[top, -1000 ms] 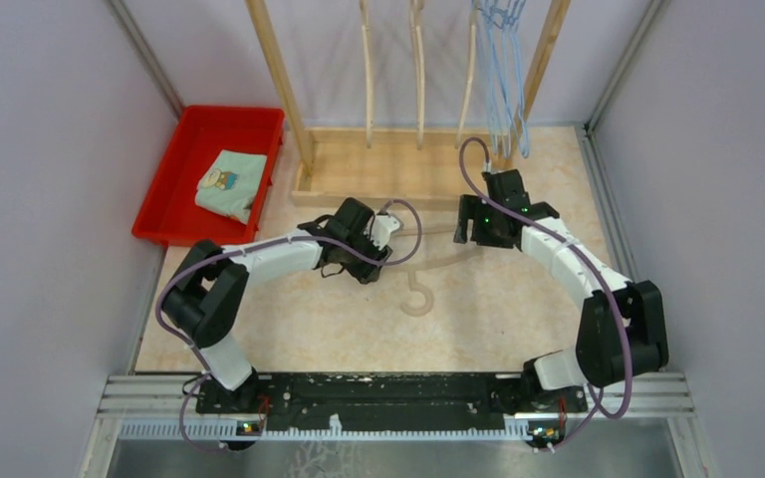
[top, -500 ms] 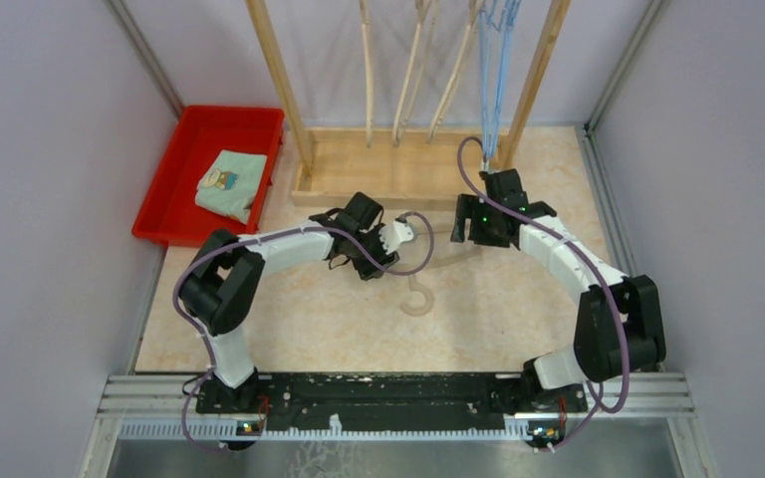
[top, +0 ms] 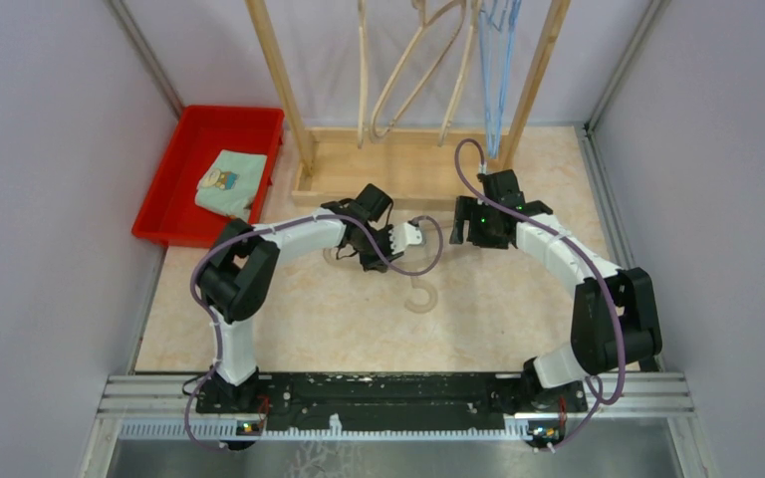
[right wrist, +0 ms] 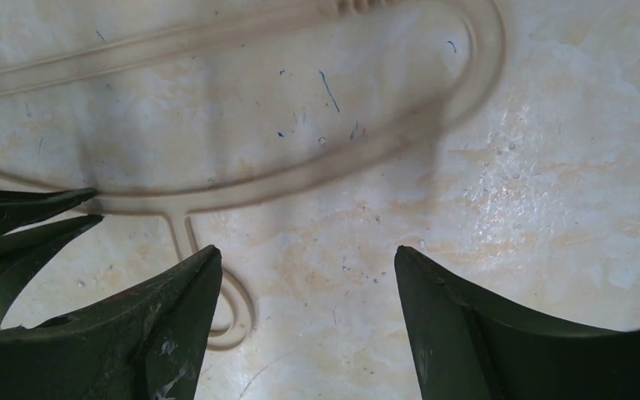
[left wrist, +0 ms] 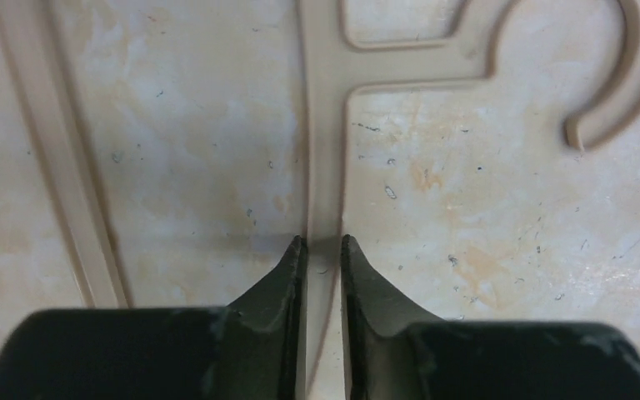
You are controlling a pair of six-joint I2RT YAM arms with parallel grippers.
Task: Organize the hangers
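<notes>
The left gripper [left wrist: 323, 243] seems clamped on the beige hanger [left wrist: 325, 125], which lies left-to-right at frame centre. The right gripper [right wrist: 307, 252] hovers wide open, empty.

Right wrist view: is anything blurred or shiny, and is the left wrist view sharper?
Right wrist view: the beige hanger looks slightly blurred and the table shows pale glare. Left wrist view: the beige hanger is sharp, with a shadow at the left gripper.
</notes>
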